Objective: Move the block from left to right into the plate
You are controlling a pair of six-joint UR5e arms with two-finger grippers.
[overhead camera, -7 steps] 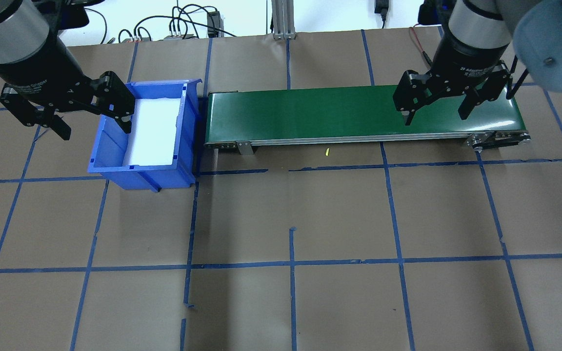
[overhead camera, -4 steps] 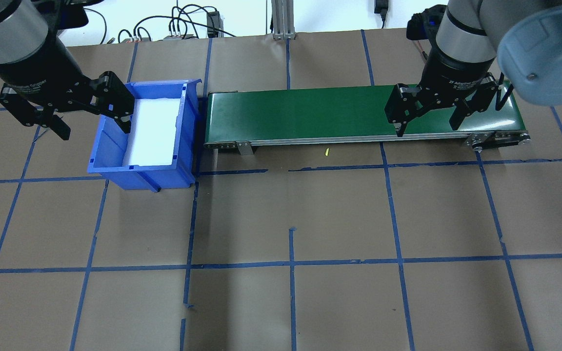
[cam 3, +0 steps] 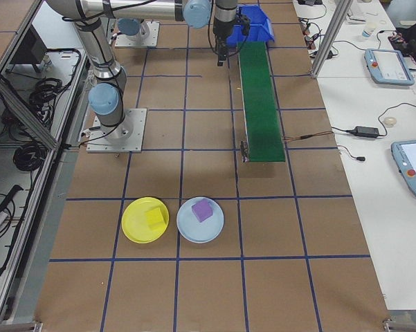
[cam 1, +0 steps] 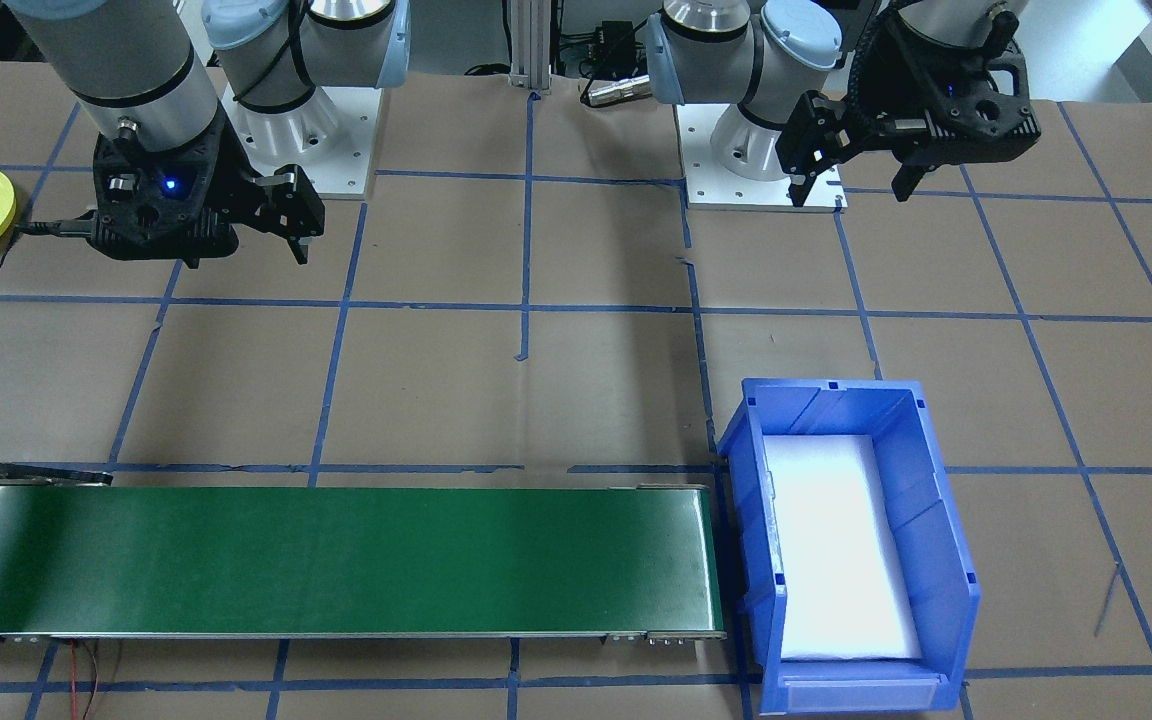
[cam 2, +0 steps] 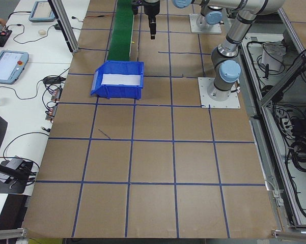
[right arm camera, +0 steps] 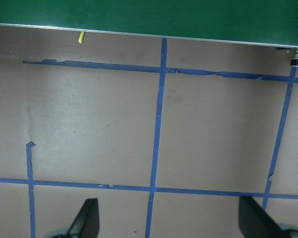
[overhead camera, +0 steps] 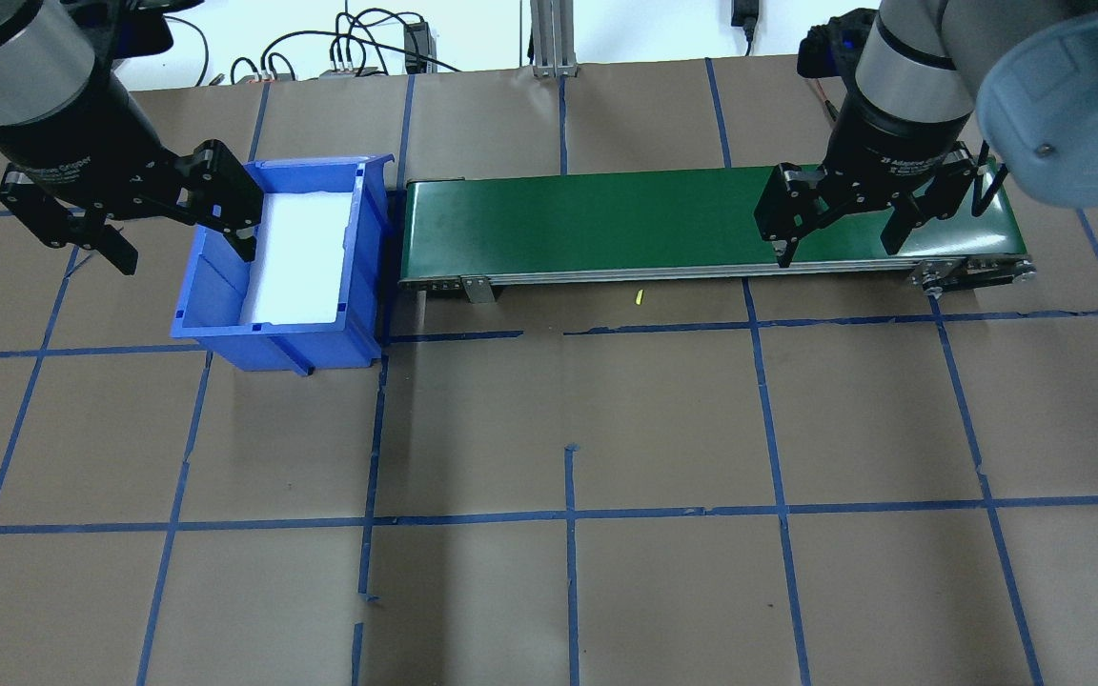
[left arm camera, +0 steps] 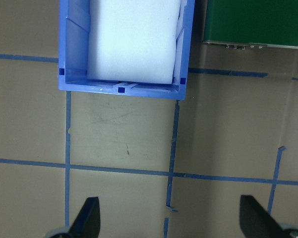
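Both my left gripper [overhead camera: 125,238] and right gripper [overhead camera: 835,233] hang wide open, empty. The blocks sit in plates far off; a blind reach could clip the belt [overhead camera: 701,214].

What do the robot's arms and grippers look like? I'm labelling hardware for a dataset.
Both arms have silver-grey tube links with pale blue joint caps and sit on white square base plates. Each ends in a black two-finger gripper: left gripper, right gripper. Small white lettering marks the black gripper bodies. A blue light glows on the right wrist housing. Black cables run along both wrists.
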